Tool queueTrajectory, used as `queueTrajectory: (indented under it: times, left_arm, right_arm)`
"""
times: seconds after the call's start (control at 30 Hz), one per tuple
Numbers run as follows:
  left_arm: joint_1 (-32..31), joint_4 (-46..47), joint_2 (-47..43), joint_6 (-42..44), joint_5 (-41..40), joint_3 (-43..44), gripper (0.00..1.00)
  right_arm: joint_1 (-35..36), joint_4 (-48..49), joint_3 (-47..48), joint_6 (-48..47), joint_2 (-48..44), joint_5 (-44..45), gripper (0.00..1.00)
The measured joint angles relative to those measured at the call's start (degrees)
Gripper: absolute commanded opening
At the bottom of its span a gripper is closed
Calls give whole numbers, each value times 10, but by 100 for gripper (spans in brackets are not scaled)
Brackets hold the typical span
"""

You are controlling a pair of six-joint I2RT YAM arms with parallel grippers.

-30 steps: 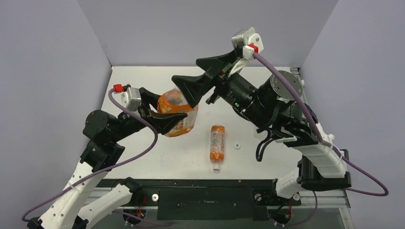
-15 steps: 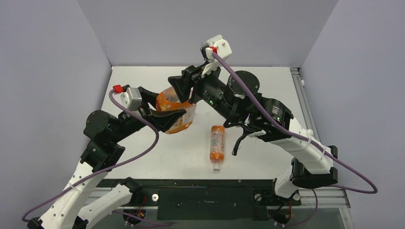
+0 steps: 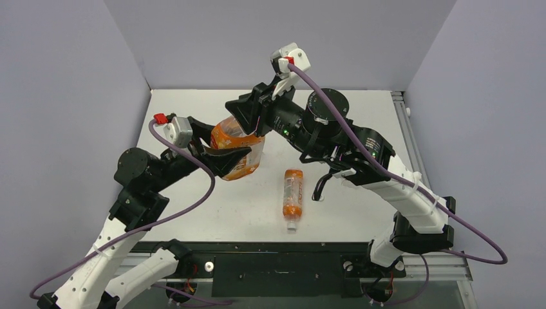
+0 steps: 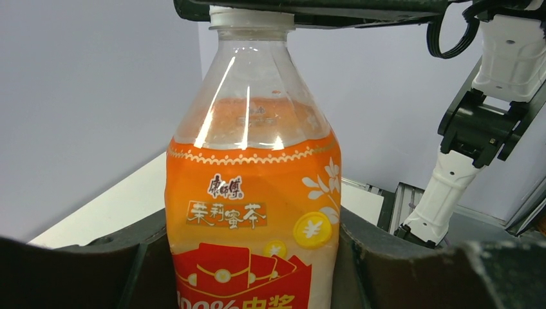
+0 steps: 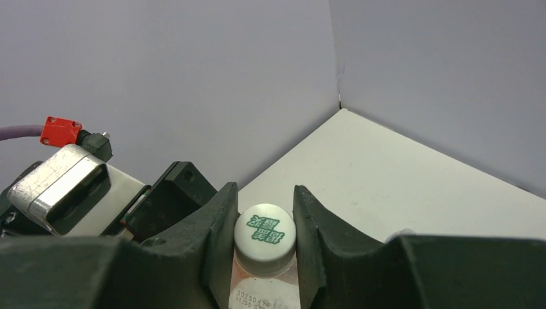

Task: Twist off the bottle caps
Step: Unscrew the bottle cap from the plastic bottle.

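Observation:
A wide orange bottle (image 3: 239, 154) with a red label is held upright above the table's left-middle, my left gripper (image 3: 217, 147) shut round its body (image 4: 251, 212). Its white cap with a green mark (image 5: 264, 233) sits between the fingers of my right gripper (image 5: 264, 226), which is shut on it from the side. In the left wrist view the cap (image 4: 251, 17) shows at the top edge under the black right fingers. A slim orange bottle (image 3: 293, 192) lies on the table in front, its white cap (image 3: 291, 225) pointing at the near edge.
The white table (image 3: 367, 116) is boxed in by grey walls at the left, back and right. My right arm (image 3: 360, 154) stretches across the middle above the table. A black rail (image 3: 277, 257) runs along the near edge.
My right gripper swung left from beside the wide bottle to its top, and its open fingers closed on the cap. The left gripper and the bottle stayed put.

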Motion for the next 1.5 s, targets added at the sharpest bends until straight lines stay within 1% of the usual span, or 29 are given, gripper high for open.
queueTrajectory:
  times: [0.3,0.4,0.47,0.57,0.67,0.83,0.93,1.03,1.07,1.1,1.13,1.17,1.23,1.33,1.5]
  left_arm:
    - [0,-1,0,-2,-3,0,0]
    - [0,-1,0,-7,2,0,0]
    - [0,0,-1,-17,14,0,0]
    - [0,3,-1,-40,50,3,0]
    - [0,14,1,-76,107,17,0]
    - [-1,35,0,-131,203,47,0]
    - [-2,44,0,-158,248,57,0]
    - [-3,47,1,-176,273,58,0]
    - [-3,47,2,-182,279,58,0]
    - [-3,47,2,-185,282,58,0]
    - [-3,47,3,-187,284,58,0]
    - [-3,47,5,-189,284,58,0]
    - [-3,46,5,-190,278,58,0]
    - [-3,42,5,-177,257,58,0]
    - [-3,31,-2,-123,193,55,0]
  right_arm:
    - [0,10,-10,-17,-3,-19,0]
    - [-6,23,-27,-29,-15,-50,0]
    - [-20,35,-47,-33,-28,-100,0]
    - [-47,47,-73,-33,-50,-201,0]
    - [-66,58,-75,-32,-62,-320,0]
    - [-71,96,-65,-31,-66,-498,0]
    - [-71,125,-74,-27,-68,-567,0]
    - [-76,138,-83,-22,-70,-612,0]
    - [-79,139,-83,-19,-70,-622,5]
    - [-83,138,-83,-17,-70,-629,15]
    - [-86,137,-83,-16,-70,-633,35]
    - [-89,133,-83,-16,-70,-630,54]
    - [-90,120,-81,-18,-72,-594,74]
    - [-68,96,-81,-37,-81,-469,78]
    - [43,80,-81,-93,-93,-214,79]
